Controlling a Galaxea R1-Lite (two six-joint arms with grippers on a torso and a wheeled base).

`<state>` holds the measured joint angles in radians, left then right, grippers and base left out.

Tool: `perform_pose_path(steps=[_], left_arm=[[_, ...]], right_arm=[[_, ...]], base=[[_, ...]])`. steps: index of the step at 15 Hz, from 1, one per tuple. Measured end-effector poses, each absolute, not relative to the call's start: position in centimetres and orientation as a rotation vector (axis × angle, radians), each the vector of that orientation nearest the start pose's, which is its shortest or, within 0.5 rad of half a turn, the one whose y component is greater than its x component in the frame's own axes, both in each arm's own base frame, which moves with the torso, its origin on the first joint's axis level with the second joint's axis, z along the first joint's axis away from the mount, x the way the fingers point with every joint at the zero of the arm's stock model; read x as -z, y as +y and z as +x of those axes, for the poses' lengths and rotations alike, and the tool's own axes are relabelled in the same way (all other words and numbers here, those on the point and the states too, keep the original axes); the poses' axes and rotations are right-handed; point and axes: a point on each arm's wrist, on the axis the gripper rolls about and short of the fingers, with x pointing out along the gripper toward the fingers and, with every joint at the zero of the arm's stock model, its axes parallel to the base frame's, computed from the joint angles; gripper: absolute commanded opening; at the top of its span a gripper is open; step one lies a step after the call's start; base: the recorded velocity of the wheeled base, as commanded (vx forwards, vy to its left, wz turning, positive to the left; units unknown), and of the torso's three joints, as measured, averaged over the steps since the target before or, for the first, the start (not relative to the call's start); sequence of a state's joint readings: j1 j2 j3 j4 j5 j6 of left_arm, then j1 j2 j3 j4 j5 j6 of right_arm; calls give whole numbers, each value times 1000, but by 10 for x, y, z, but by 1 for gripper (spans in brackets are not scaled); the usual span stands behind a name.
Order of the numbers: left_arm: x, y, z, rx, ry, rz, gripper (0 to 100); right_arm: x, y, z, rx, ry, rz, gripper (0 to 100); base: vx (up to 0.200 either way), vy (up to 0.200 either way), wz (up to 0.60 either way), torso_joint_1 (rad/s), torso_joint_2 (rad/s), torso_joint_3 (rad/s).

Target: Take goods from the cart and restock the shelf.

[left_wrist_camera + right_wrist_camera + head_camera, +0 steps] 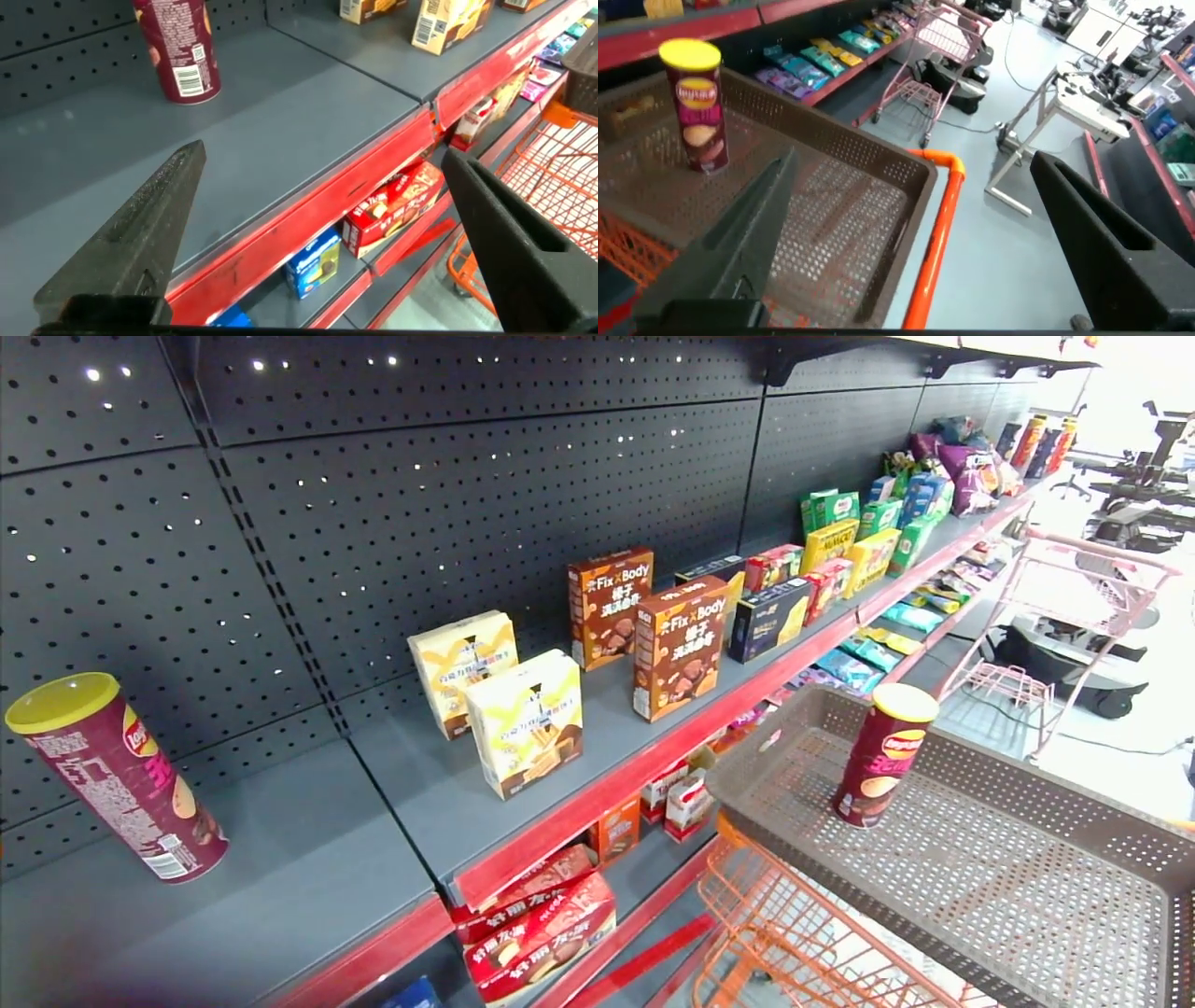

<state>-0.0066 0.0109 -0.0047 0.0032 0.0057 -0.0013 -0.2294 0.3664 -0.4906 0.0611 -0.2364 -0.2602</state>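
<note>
Left end effector (322, 157) and right end effector (913, 161): both wide open, holding nothing.

The left one hangs over the bare front of the shelf (280, 121), near the maroon, yellow-lidded shelved can (176, 47). That can stands on its base by the pegboard (56, 56), barcode panel outward, seemingly already restocked. The right one sits above the cart basket (831, 140), where the second can (694, 103) stands upright, logo and chip picture forward, and is likely the next pick.

Grey shelf (280, 859) carries a chip can (117, 775), seemingly upright, and snack boxes (527, 723).
</note>
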Motion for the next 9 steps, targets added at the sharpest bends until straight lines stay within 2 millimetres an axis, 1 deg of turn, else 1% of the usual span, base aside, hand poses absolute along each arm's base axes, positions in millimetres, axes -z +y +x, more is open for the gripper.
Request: perform_pose_path(steps=[2,4,6,9], left_arm=[[-77,0,-22,1,9,-1,100],[-77,0,-22,1,9,-1,100],[-77,0,-22,1,9,-1,100],[-77,0,-22,0,9,-1,100]], right_arm=[[-228,-6,4,472,-37,-227,100],[-241,-12,29,454,-48,-167,100],[-239,-15,54,398,3,-70,100],[-217,-10,88,284,146,116,100]], base=[[0,0,0,0,0,0],[0,0,0,0,0,0],[0,0,0,0,0,0],[0,0,0,0,0,0]])
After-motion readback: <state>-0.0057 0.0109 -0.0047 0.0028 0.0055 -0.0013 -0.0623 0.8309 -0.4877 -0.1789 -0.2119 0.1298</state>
